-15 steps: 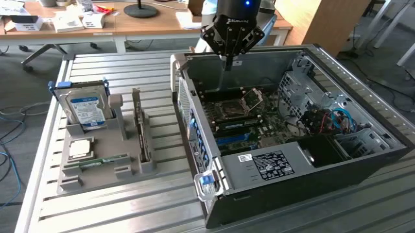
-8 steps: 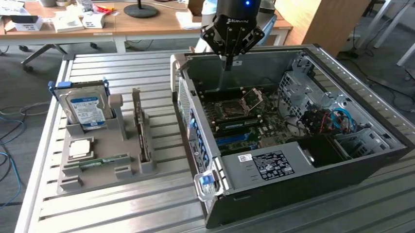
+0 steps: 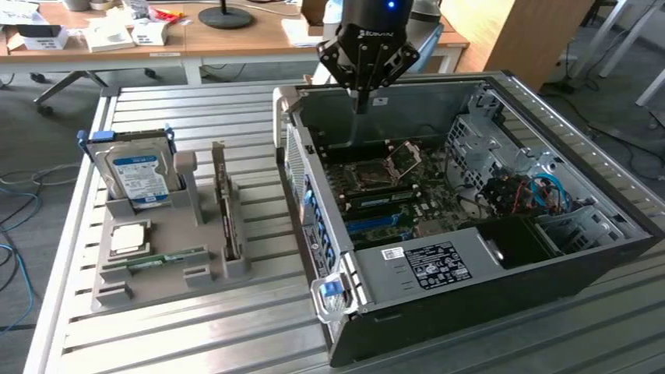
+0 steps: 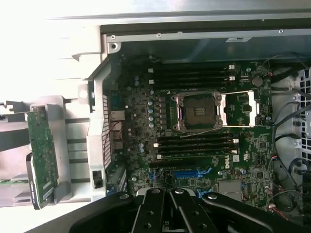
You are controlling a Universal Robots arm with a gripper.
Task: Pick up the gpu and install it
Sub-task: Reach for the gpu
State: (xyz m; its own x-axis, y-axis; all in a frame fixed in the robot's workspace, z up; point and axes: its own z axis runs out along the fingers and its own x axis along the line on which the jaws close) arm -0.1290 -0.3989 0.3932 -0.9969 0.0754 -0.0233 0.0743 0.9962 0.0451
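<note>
The gpu [image 3: 223,199], a thin dark circuit card, stands on edge in a slot of the grey holder [image 3: 167,269] at the exterior view's left. It shows as a green card [image 4: 42,155] beside the case in the wrist view. My gripper [image 3: 360,103] hangs above the inside of the open computer case [image 3: 457,296], well to the right of the gpu in the exterior view. It is shut with nothing in it. In the wrist view its black fingers [image 4: 146,211] meet over the motherboard [image 4: 194,145] near the blue expansion slot [image 4: 187,172].
The holder also carries an upright silver hard drive [image 3: 136,173], a square processor [image 3: 129,237] and a narrow green memory stick [image 3: 164,257]. All of this rests on a slatted metal table [image 3: 156,101]. Cables [image 3: 525,191] fill the case's right side. Desks stand behind.
</note>
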